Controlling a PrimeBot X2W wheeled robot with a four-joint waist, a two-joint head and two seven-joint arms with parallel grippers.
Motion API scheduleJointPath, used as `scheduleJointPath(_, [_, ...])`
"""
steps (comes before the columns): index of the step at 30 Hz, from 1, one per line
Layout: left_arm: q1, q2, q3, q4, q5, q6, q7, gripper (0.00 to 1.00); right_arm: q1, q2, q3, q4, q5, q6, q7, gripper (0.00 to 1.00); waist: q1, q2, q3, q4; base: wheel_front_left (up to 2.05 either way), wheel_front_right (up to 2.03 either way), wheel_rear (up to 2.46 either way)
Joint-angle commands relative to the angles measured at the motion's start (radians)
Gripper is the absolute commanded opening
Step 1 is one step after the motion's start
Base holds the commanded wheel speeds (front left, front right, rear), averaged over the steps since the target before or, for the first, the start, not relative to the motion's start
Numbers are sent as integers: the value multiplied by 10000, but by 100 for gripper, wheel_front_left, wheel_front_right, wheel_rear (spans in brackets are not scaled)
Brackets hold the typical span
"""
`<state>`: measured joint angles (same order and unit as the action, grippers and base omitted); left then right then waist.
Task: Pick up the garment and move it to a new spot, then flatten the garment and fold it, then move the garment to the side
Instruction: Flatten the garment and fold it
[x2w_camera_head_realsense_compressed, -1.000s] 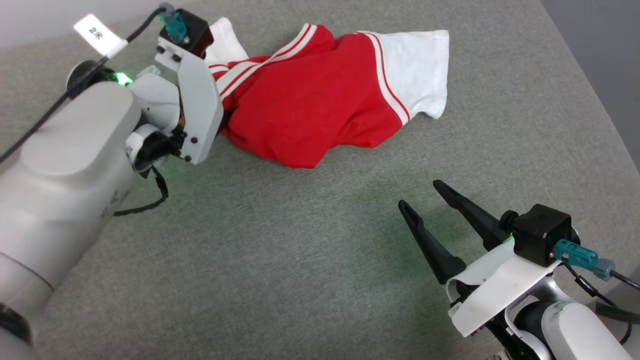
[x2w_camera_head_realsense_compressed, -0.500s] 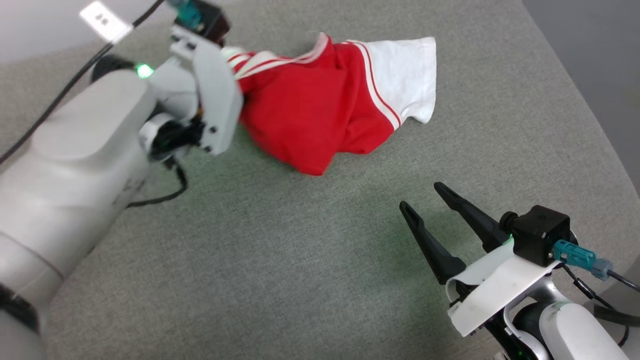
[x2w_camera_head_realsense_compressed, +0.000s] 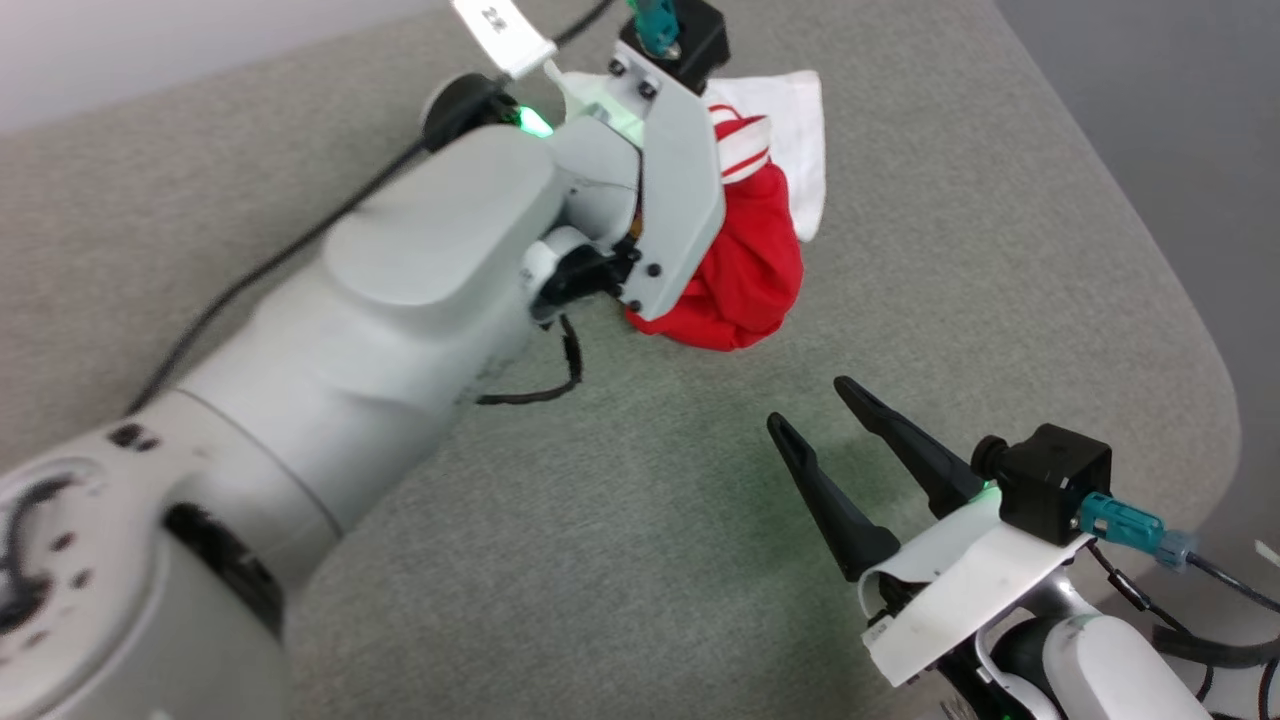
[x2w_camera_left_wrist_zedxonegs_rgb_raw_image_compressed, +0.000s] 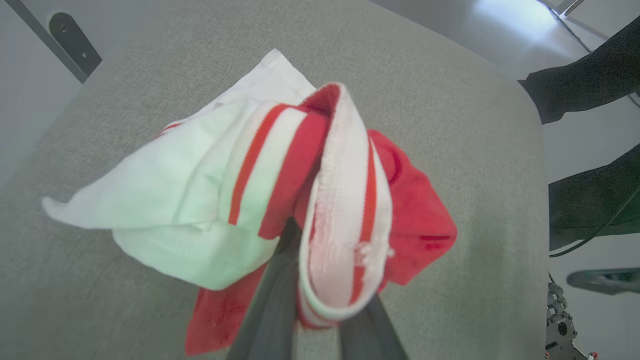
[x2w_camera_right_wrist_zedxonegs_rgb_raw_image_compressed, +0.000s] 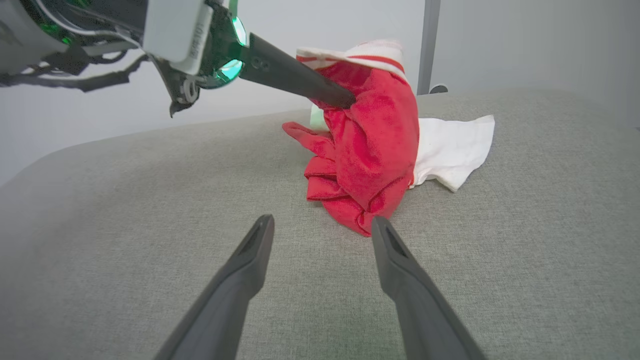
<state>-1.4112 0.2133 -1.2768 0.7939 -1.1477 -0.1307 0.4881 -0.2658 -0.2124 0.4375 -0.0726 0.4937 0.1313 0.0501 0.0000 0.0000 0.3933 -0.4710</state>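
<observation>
My left gripper (x2w_camera_right_wrist_zedxonegs_rgb_raw_image_compressed: 344, 100) clamps the garment (x2w_camera_head_realsense_compressed: 755, 270) by its striped trim, near the far edge of the tabletop (x2w_camera_head_realsense_compressed: 600, 520) (right gripper (x2w_camera_head_realsense_compressed: 809, 402) gapes, empty).

Reads as a robotics lab or test room. The work surface is a table (x2w_camera_head_realsense_compressed: 600, 560) covered edge to edge in plain grey felt-like cloth, its corners rounded; a bare pale wall (x2w_camera_right_wrist_zedxonegs_rgb_raw_image_compressed: 500, 40) rises behind its far edge; smooth grey floor (x2w_camera_head_realsense_compressed: 1180, 120) lies beyond the right edge, glossy under a ceiling-light reflection in the left wrist view; a grey metal post (x2w_camera_right_wrist_zedxonegs_rgb_raw_image_compressed: 429, 45) stands behind the far edge; the machine's hardware is exposed: a loose black cable (x2w_camera_head_realsense_compressed: 280, 250) with a paper tag (x2w_camera_head_realsense_compressed: 503, 30), a teal connector (x2w_camera_head_realsense_compressed: 1120, 520); what look like a person's dark-clothed legs (x2w_camera_left_wrist_zedxonegs_rgb_raw_image_compressed: 585, 85) stand just off the table's edge.
</observation>
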Motion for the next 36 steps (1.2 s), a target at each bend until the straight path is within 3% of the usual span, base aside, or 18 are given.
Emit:
scheduleJointPath(1, [104, -128, -9, 257, 108, 2, -198, 0, -170, 79, 55, 62, 85, -11, -93, 100, 0, 0, 323, -366, 0, 0, 0])
scheduleJointPath(2, [130, -270, -13, 492, 182, 2, -322, 0, -196, 115, 102, 101, 122, -11, -150, 100, 0, 0, 385, -459, 0, 0, 0])
scheduleJointPath(3, [190, -432, -19, 681, 208, 2, -478, 17, -222, 129, 133, 171, 150, -11, -192, 100, 0, 0, 423, -528, 0, 0, 0])
scheduleJointPath(6, [250, -648, -34, 1039, 332, 2, -805, 100, -296, 164, 196, 347, 237, -11, -347, 100, 0, 0, 483, -625, 0, 0, 0])
scheduleJointPath(23, [-540, 1, -42, 140, -1034, 2, -133, 100, -11, -157, -99, 345, 24, -11, -65, 100, 0, 0, -500, 560, 0, 0, 0])
scheduleJointPath(36, [-872, -141, 19, 2280, -1460, 2, 436, 100, 70, 51, 33, 75, 132, -11, -19, 100, 0, 0, -51, -119, 0, 0, 0])
